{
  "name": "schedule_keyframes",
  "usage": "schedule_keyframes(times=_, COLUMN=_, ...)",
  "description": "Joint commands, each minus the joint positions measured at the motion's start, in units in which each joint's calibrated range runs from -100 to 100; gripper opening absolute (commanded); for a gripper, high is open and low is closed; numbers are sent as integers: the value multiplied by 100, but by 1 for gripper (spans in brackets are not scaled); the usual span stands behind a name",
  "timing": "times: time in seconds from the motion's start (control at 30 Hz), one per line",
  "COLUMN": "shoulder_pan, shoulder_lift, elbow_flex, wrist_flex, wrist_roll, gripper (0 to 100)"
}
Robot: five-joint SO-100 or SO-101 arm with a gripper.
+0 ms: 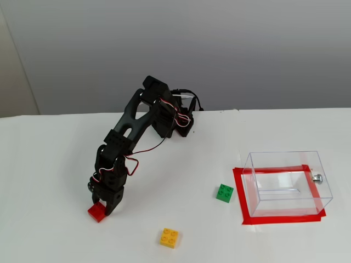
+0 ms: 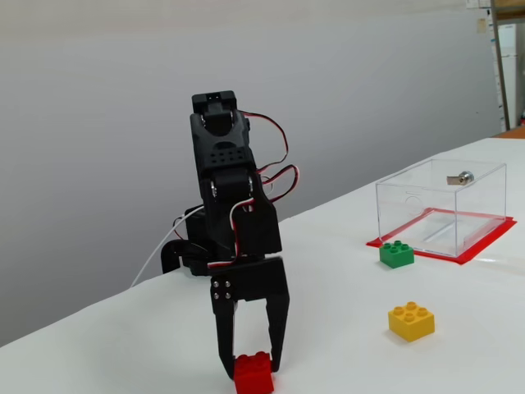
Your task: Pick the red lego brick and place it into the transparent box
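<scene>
gripping the red lego brick (image 2: 253, 374) on the table, tool (image 2: 250, 369) clenched around it.

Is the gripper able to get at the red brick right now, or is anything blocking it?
Likely yes: the gripper already straddles the red brick, fingers closed against its sides, nothing between.

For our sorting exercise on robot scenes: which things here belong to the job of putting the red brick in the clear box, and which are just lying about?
Belong to the job:
- red lego brick, between the fingers of the hand
- transparent box

Lying about:
- green brick
- yellow brick
- red tape under the box
</scene>
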Motion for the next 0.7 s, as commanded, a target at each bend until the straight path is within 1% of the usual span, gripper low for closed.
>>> schedule_keyframes(times=0.0, shoulder_pan=52, shoulder_lift=-112, elbow_flex=-244, wrist_flex=-42, wrist_roll=7, gripper=2)
schedule_keyframes(times=0.3, shoulder_pan=67, shoulder_lift=-154, elbow_flex=-262, wrist_flex=-34, wrist_roll=7, gripper=2)
schedule_keyframes(times=0.67, shoulder_pan=-7, shoulder_lift=-1054, elbow_flex=-163, wrist_flex=36, wrist_roll=-24, gripper=3)
